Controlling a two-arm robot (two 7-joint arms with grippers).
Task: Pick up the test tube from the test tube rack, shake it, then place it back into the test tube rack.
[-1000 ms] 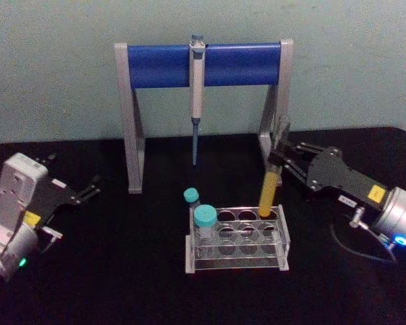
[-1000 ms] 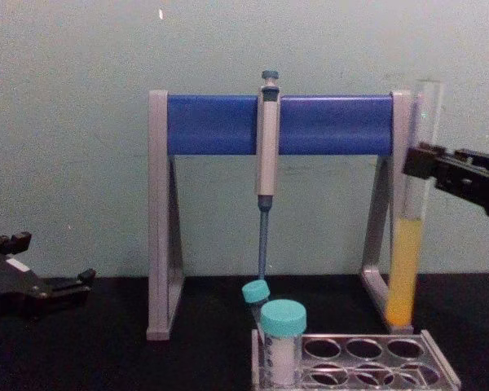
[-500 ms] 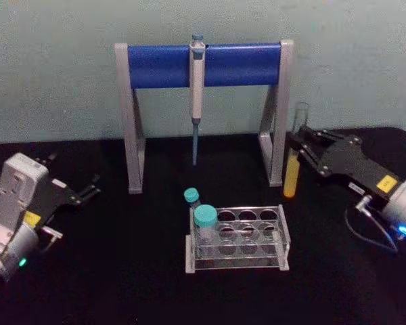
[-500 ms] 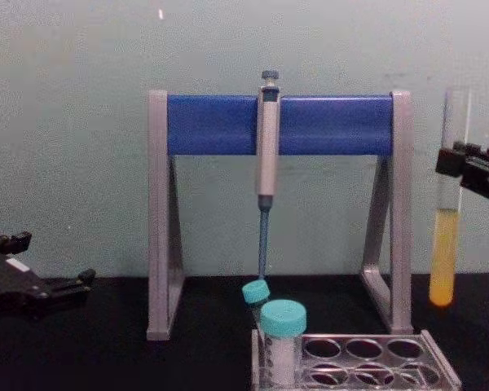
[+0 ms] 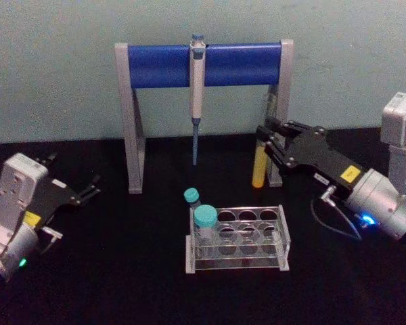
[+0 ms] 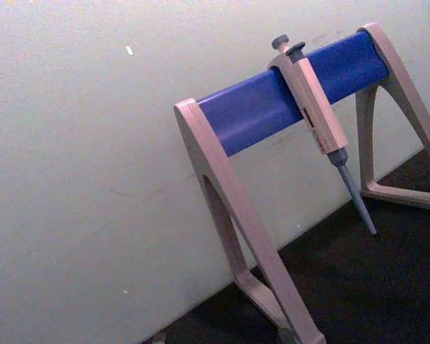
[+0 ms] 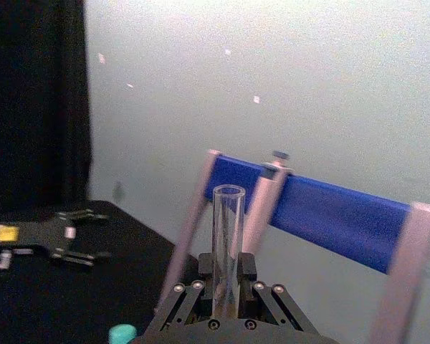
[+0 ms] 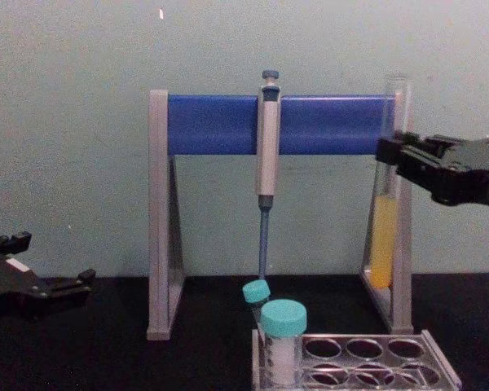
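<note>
**A:** How much room is there around the test tube rack point(image 5: 238, 265)?

**B:** Plenty. It sits mid-worktop point(image 5: 108, 277), toward the front edge, with bare black surface on both sides. Two teal-capped tubes point(image 5: 204, 218) stand at its left end, and the other holes are open.

**A:** And behind it?

**B:** The pipette stand point(image 5: 203, 64) runs along the back edge by the wall. A pipette point(image 5: 197, 88) hangs from its blue bar. There is a free strip between the stand's legs and the rack.

**A:** The test tube point(image 5: 258, 169)?

**B:** It's in the air over that strip, beyond the rack's back right corner. It is close to upright and just beside the stand's right leg. Whether it touches the leg, I cannot tell.

**A:** What holds it?

**B:** The right gripper point(image 5: 265, 139). Its arm stretches in from the right edge toward the stand. The fingers pinch the clear glass above the yellow liquid.

**A:** The other arm?

**B:** The left gripper point(image 5: 89, 189) is parked low near the left edge, fingers spread, pointing toward the stand.
</note>
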